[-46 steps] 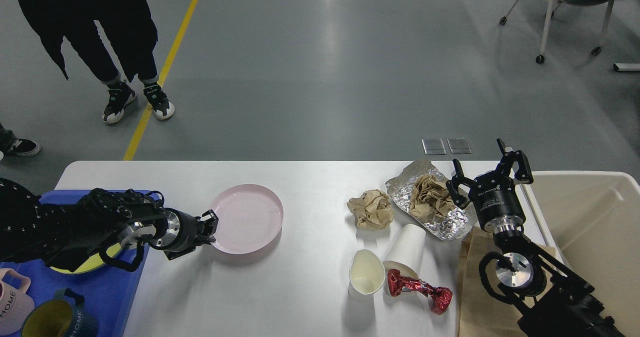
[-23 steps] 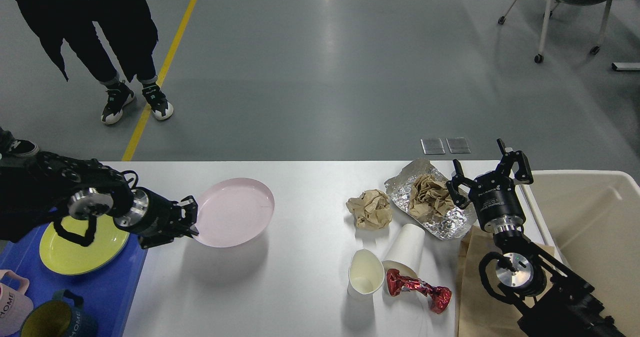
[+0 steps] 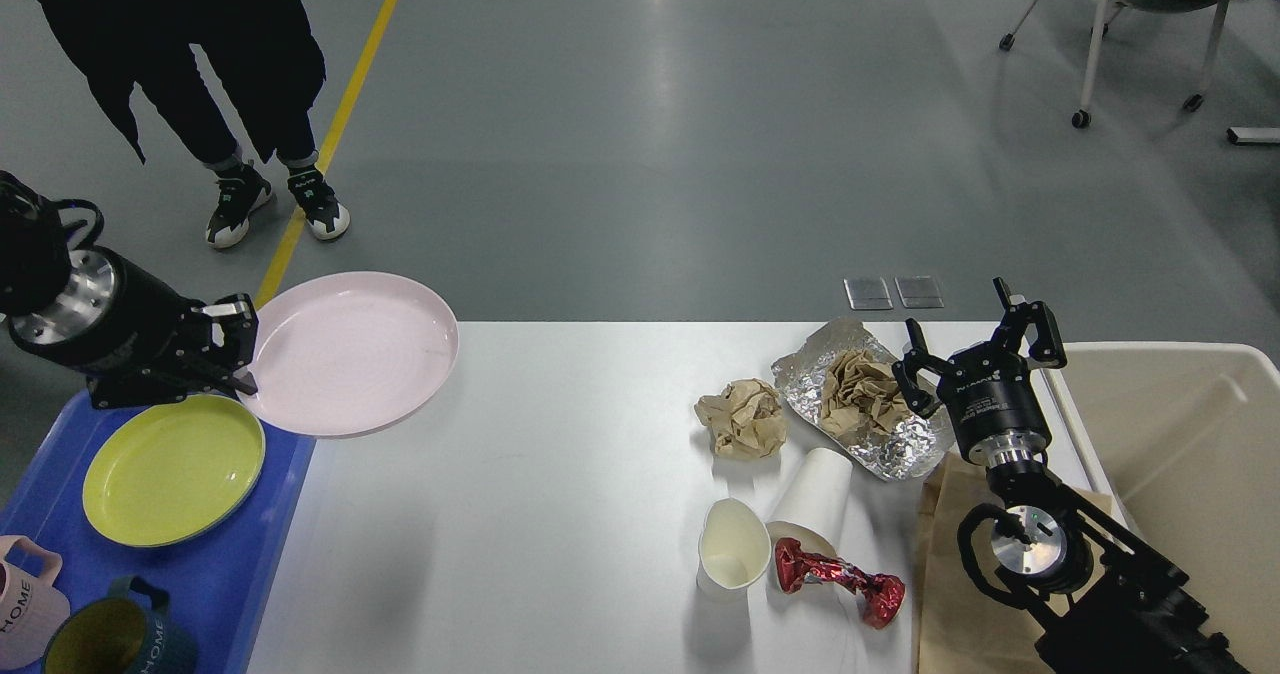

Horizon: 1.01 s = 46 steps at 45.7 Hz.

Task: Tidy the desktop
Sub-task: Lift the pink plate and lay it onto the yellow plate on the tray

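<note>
Your left gripper (image 3: 238, 349) has its jaws pinching the near-left rim of the pink plate (image 3: 352, 350), which hangs in the air, tilted, out to the right of the jaws, above the left end of the white surface (image 3: 560, 514). That is a thin edge grip on a wide, smooth dish, with all its weight on one side of the jaws. If you swing or stop hard, the plate may pivot in the pinch or slip out and drop.

Just below and in front of the jaws sits the yellow-green plate (image 3: 170, 469) in the blue tray (image 3: 250, 574). If you mean to stack pink on yellow, come down level. A tilted descent could land the far rim first, knock the lower plate, or lever the pink one out of the jaws. The two mugs (image 3: 60, 614) stand further toward you from the jaws, at the tray's near end. Keep the arm's elbow clear of them.

Your right gripper (image 3: 975, 354) hovers with its jaws spread, holding nothing. Just to the left of those jaws lies the foil sheet (image 3: 890, 444) with crumpled brown paper (image 3: 858, 389) on it, and the beige bin (image 3: 1170, 434) is just to their right. A careless sweep there may drag foil or scatter paper. Another paper ball (image 3: 741, 417), two paper cups (image 3: 770, 524) and a red wrapper (image 3: 845, 579) lie nearer you, left of those jaws.
</note>
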Each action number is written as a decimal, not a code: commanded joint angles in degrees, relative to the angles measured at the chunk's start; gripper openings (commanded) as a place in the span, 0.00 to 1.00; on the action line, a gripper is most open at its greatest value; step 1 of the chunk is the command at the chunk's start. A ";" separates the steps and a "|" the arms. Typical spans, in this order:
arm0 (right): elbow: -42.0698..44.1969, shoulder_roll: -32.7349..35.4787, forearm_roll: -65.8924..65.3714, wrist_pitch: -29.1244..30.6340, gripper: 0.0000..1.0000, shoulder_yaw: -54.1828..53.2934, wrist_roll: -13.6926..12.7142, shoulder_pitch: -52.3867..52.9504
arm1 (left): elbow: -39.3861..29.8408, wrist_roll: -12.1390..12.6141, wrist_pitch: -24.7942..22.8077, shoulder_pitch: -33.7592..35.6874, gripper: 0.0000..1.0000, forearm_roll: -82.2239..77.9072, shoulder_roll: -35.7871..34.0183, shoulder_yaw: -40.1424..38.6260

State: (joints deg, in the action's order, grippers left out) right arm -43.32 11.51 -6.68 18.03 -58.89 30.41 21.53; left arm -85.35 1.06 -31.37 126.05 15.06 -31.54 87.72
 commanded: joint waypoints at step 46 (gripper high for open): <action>-0.09 0.00 0.00 0.07 1.00 0.00 0.00 0.00 | 50.18 0.78 -2.11 -59.33 0.00 -1.17 -17.94 -29.09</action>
State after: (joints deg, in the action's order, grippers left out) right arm -43.43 11.51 -6.68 18.10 -58.89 30.41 21.53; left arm -39.82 1.43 -33.38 74.24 14.02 -50.18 64.46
